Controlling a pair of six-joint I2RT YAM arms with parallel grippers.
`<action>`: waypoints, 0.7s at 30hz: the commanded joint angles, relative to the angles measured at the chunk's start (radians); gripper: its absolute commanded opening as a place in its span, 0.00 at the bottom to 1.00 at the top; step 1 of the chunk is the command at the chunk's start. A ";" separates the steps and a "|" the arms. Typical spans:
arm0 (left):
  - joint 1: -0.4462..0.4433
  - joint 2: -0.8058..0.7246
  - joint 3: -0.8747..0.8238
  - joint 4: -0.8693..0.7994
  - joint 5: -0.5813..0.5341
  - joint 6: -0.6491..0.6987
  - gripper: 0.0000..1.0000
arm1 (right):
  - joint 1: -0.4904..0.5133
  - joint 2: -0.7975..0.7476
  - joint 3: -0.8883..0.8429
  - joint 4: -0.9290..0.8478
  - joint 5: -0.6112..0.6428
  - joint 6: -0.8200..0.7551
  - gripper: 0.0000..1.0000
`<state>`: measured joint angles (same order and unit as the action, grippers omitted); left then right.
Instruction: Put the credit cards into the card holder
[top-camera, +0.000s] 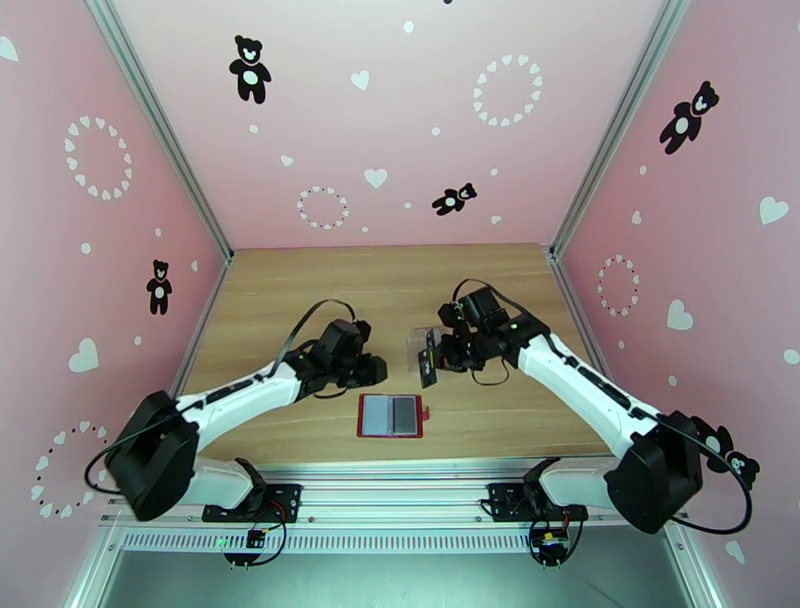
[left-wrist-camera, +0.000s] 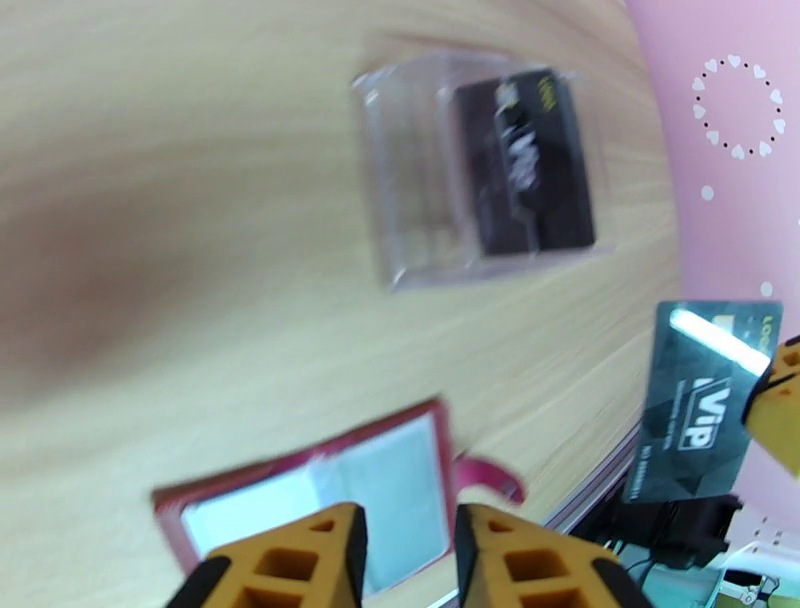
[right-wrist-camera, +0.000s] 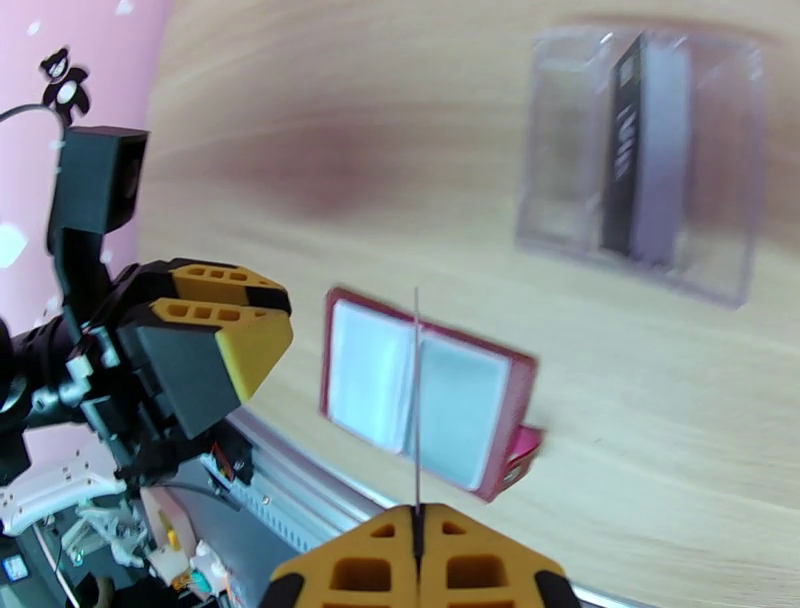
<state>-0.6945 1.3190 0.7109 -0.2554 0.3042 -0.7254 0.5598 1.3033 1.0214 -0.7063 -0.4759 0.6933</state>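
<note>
The dark-red card holder (top-camera: 390, 416) lies open on the table near the front edge, grey sleeves up, snap tab to the right; it also appears as the card holder (right-wrist-camera: 465, 410) and blurred as the card holder (left-wrist-camera: 330, 495). My right gripper (top-camera: 442, 356) is shut on a dark credit card (top-camera: 428, 362), held upright above and behind the holder; the card (right-wrist-camera: 416, 400) is edge-on, and its face (left-wrist-camera: 700, 400) reads VIP. A clear tray (right-wrist-camera: 640, 160) holds a dark card (right-wrist-camera: 622, 150) and a whitish-grey one (right-wrist-camera: 662, 150). My left gripper (top-camera: 372, 372) hovers above and just behind the holder's left half, narrowly open and empty.
The clear tray (top-camera: 416, 344) stands just behind the right gripper's card. The table's front edge and metal rail (top-camera: 400, 470) run close below the holder. Bare wood (top-camera: 400, 280) stretches to the pink back wall.
</note>
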 joint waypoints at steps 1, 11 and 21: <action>-0.009 -0.095 -0.099 0.016 0.005 -0.034 0.32 | 0.076 -0.032 -0.077 0.121 -0.041 0.106 0.00; -0.055 -0.167 -0.252 0.083 -0.008 -0.091 0.31 | 0.211 0.016 -0.260 0.371 0.039 0.254 0.00; -0.074 -0.060 -0.246 0.147 -0.011 -0.095 0.28 | 0.233 0.101 -0.323 0.498 0.040 0.303 0.00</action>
<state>-0.7620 1.2407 0.4644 -0.1463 0.3031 -0.8101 0.7845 1.3758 0.7166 -0.2745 -0.4419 0.9680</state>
